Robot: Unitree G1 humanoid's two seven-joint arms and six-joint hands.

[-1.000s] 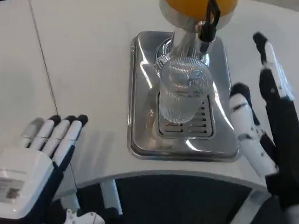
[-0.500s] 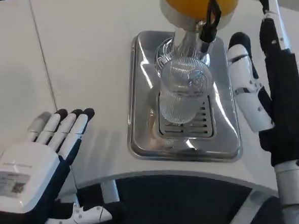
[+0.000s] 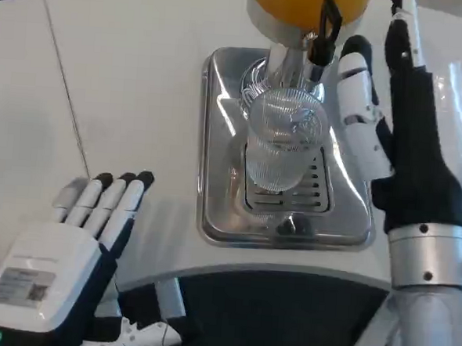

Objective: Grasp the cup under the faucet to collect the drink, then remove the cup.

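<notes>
We see a clear ribbed cup (image 3: pixel 280 145) standing upright and empty on the slotted grate of a shiny metal tray (image 3: pixel 217 141), directly beneath the black-handled faucet (image 3: pixel 324 34).

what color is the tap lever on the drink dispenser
Black: the tap lever, in the head view, stands out against the orange drink tank.

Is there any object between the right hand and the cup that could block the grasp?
Nothing visible blocks it. The right hand is beside the clear cup, to its right, over the edge of the metal drip tray. The gap between them holds only bare tray. The black faucet lever is farther back, behind the cup.
</notes>
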